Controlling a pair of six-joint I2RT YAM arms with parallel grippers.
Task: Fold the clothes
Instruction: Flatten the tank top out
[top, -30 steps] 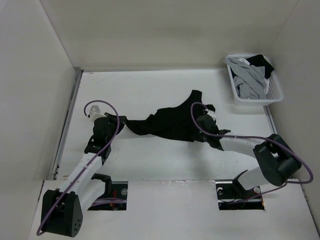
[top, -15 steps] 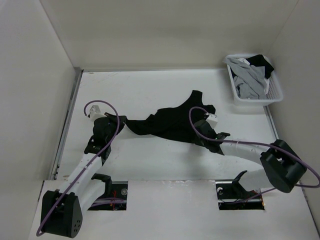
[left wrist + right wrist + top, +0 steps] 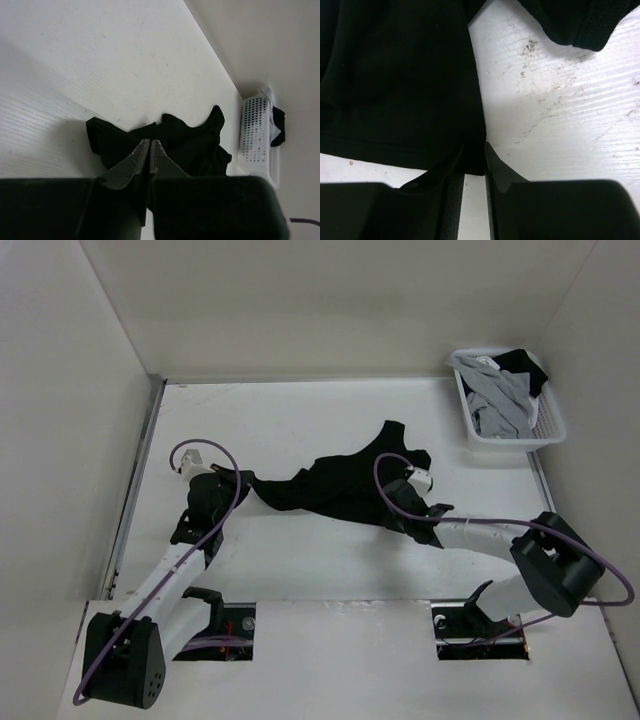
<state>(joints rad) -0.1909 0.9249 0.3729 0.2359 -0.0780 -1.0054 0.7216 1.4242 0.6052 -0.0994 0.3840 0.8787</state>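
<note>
The clothes (image 3: 340,485), a black T-shirt, lie crumpled and stretched across the middle of the table. My left gripper (image 3: 238,480) is shut on the shirt's left end. In the left wrist view its jaws (image 3: 150,141) are pressed together, with black fabric (image 3: 190,145) under and beyond them. My right gripper (image 3: 405,512) is low at the shirt's near right edge. In the right wrist view its fingertips (image 3: 474,147) stand slightly apart, and a corner of the shirt's hem (image 3: 395,75) reaches in between them.
A white mesh basket (image 3: 470,425) stands at the back right with a light grey garment (image 3: 500,400) and a dark one in it; the left wrist view also shows the basket (image 3: 255,130). White walls enclose the table on three sides. Purple cables loop over both arms.
My right gripper has shifted a little toward the near right edge of the shirt, and its jaws have narrowed around the hem corner. The left arm and its grip have not moved.
</note>
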